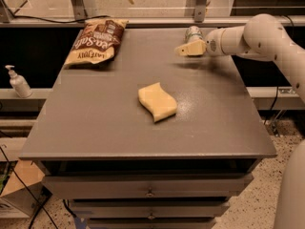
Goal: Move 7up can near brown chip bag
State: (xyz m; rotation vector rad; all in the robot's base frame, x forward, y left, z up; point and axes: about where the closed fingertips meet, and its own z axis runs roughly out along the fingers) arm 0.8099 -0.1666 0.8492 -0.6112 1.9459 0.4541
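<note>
The 7up can point(193, 33) stands upright at the far right of the grey table point(114, 132), silver and green with a shiny top. The brown chip bag point(96, 42) lies flat at the far left corner, its white lettering facing me. My gripper point(185, 49) reaches in from the right on a white arm point(257, 35) and sits just in front of the can, low over the table. Its tan tip overlaps the can's lower part, so I cannot tell whether it touches the can.
A yellow wavy sponge point(157, 101) lies near the table's middle, between me and the can-to-bag line. A white pump bottle point(18, 81) stands on a ledge left of the table. Metal posts point(199, 4) rise behind the far edge.
</note>
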